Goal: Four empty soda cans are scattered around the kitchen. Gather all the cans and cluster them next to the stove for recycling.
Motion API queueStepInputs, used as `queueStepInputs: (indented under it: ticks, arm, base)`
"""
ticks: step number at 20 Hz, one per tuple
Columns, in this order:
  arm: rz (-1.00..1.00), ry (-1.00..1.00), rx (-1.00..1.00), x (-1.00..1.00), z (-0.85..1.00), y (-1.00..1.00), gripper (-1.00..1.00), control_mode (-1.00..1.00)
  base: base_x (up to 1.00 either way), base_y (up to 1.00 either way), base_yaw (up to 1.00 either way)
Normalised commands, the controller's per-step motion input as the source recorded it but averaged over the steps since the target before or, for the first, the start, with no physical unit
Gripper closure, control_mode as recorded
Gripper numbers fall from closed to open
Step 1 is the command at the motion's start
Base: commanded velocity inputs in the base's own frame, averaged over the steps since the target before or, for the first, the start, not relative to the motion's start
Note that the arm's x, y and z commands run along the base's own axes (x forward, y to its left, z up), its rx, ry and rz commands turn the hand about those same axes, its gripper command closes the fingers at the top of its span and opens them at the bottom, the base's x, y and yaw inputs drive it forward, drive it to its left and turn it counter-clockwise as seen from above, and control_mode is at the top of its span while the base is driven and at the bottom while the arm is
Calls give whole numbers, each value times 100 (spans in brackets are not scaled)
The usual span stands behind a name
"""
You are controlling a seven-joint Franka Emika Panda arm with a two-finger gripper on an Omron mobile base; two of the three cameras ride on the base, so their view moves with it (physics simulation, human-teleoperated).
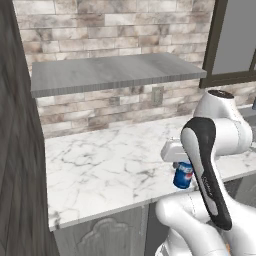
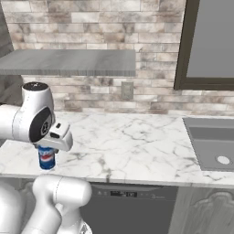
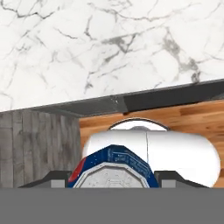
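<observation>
A blue soda can with white-red marks is held upright in the air just off the front edge of the white marble counter. My gripper comes down on it from above and is shut on it. From the right base the can hangs under the white hand, with the gripper around its top. The hand camera looks straight down on the can's silver top, with a dark fingertip on each side of it and the gripper closed on it. The can does not rest on the counter. The stove is out of view.
A grey shelf hangs on the brick wall above the counter. A steel sink is set into the counter at the right, under a dark-framed window. A dark wood cabinet side bounds the left.
</observation>
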Motion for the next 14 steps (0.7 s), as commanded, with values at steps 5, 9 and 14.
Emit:
queueStepInputs:
  ticks: [5, 9, 14]
  arm:
    - [-2, -1, 0, -79, 35, -6, 100, -100]
    - [-2, 0, 0, -70, 33, -11, 100, -100]
    - [-1, 0, 0, -29, 11, -6, 100, 100]
  base:
    - [0, 0, 0]
    - [0, 0, 0]
    - [-45, -13, -2]
